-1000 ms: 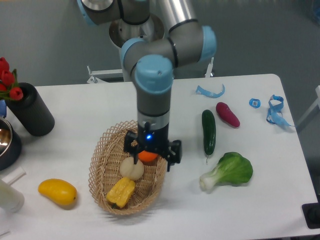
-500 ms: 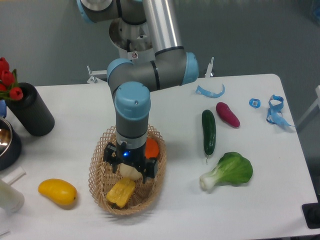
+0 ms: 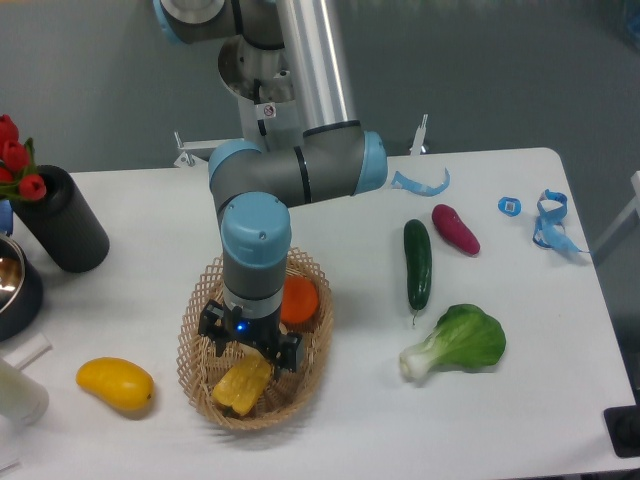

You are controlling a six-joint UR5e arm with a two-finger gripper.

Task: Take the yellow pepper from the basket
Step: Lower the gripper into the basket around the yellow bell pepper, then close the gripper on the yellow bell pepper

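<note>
Your gripper (image 3: 248, 352) has moved down-left over the lobed yellow pepper (image 3: 241, 385) in the wicker basket (image 3: 200, 310); fingers open.

Gripper (image 3: 247, 352) low over yellow pepper (image 3: 240, 386) in basket (image 3: 198, 375).

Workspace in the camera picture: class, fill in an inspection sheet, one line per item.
Surface: white table.
Job's things: yellow pepper lies in the basket, beside an orange fruit.
Clutter: mango-like fruit, cucumber, purple vegetable, bok choy, blue ribbon pieces, black cylinder with red flowers.
Grippers: gripper over the pepper; jaws open.
Cables: nothing seen.
Surroundings: grey floor.
</note>
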